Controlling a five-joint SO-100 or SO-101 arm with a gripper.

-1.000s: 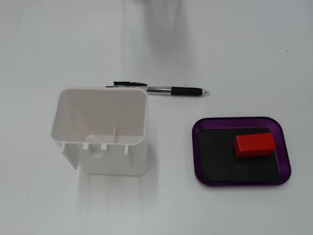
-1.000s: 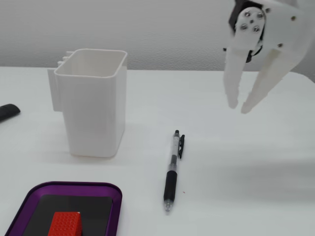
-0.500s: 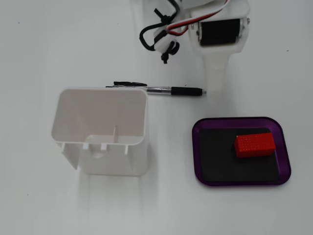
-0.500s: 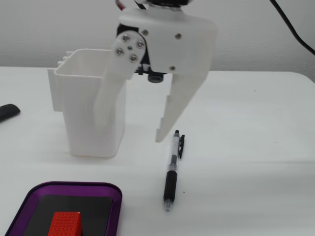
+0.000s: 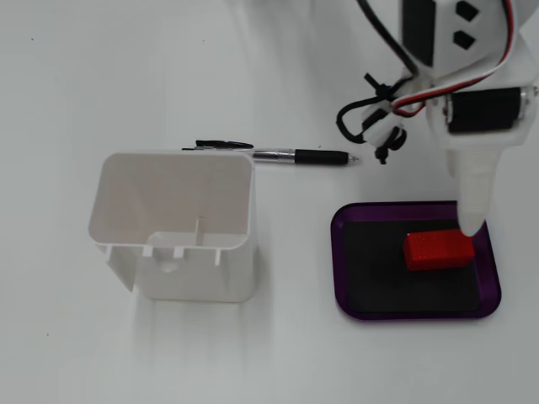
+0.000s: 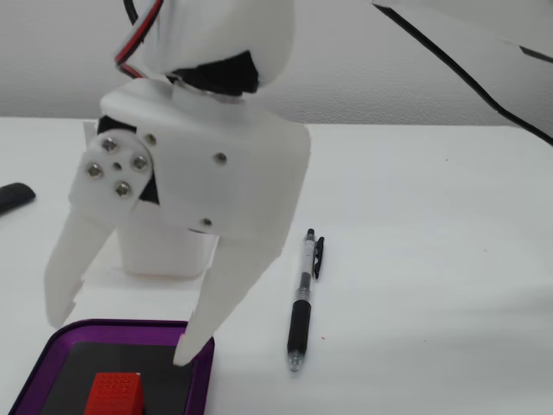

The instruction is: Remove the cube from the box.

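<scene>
White tabletop fills both fixed views, with a pale wall behind in the lower-angle one. On it sits the shallow purple-rimmed tray with a black bottom (image 5: 341, 252) (image 6: 203, 359), and the small red textured block (image 5: 437, 251) (image 6: 113, 394) lies flat inside it, toward the tray's 3 o'clock side in the top-down view. The white plastic two-finger gripper (image 6: 121, 333) hangs over the tray with its fingers spread apart — holding nothing, one fingertip (image 5: 469, 220) just at the block's 1 o'clock corner. A black-and-silver pen (image 5: 286, 155) (image 6: 302, 303) lies at the tray's 11 o'clock. A tall white open-top container (image 5: 177, 227) stands at the tray's 9 o'clock — well apart.
</scene>
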